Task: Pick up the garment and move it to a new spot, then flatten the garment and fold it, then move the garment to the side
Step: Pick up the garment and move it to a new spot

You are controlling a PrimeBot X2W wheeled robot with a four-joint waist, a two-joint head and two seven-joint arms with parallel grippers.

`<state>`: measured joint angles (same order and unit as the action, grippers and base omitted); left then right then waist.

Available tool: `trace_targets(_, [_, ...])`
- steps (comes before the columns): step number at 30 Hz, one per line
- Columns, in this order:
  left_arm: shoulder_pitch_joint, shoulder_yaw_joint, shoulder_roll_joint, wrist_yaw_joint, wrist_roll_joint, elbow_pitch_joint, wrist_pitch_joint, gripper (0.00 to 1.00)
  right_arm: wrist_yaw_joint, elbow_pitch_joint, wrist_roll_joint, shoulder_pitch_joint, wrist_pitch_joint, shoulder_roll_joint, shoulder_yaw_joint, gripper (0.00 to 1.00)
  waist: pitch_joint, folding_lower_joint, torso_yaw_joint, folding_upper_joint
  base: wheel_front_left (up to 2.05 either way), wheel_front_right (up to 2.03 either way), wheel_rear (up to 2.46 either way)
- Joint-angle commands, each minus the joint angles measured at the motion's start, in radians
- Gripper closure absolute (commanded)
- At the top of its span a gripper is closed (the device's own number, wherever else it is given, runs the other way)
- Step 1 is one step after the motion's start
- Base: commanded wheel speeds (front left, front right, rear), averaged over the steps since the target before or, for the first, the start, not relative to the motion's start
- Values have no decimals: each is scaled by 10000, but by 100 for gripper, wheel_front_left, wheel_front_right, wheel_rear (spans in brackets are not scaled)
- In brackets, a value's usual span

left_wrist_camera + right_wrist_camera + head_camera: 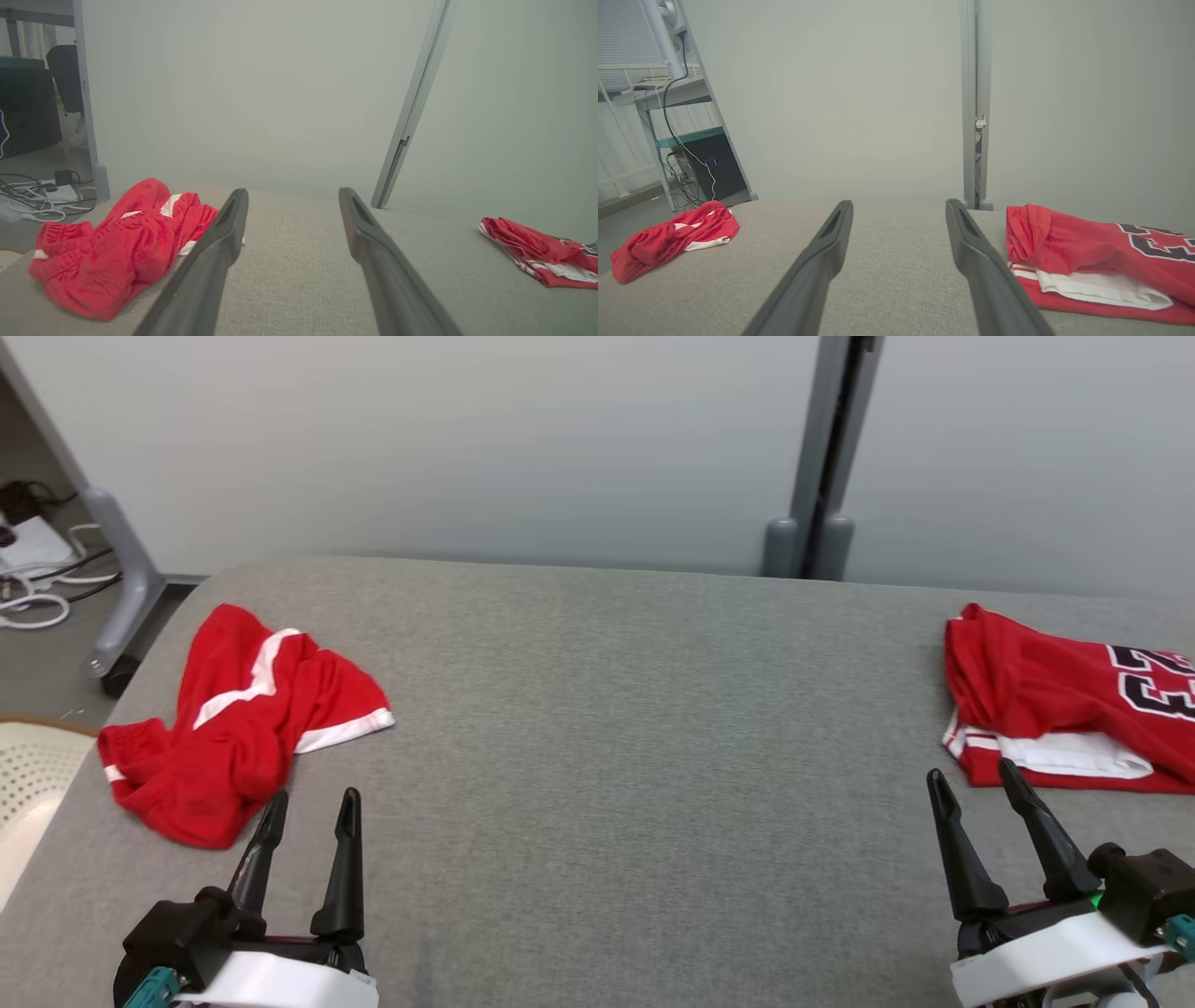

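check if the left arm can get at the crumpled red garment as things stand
Probably yes: the left gripper is open just beside the crumpled red garment, with nothing lying between them.

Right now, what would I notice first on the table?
Bright red pops against the grey table: a crumpled red garment with white stripes at the left, a red jersey with black numbers at the right edge. The left gripper and right gripper sit open in front, one near each.
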<state>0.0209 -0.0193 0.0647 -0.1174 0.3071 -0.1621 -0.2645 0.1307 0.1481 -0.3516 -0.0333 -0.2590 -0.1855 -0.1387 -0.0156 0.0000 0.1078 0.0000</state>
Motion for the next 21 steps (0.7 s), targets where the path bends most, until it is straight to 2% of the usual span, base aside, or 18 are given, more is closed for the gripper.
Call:
trace_targets(1, [-116, 91, 33, 87, -109, -13, -15, 0, 5, 59, -41, -133, -55, 0, -60, 0, 19, 0, 378, 0, 0, 0, 0])
trace_targets(13, [4, 427, 14, 277, -260, -91, -17, 0, 5, 226, -268, -365, -55, 23, -659, 0, 162, 0, 1937, 0, 0, 0, 0])
trace_targets(21, [64, 500, 11, 260, -324, -121, -17, 0, 5, 322, -324, -427, -55, -21, -884, 0, 254, 0, 2549, 0, 0, 0, 0])
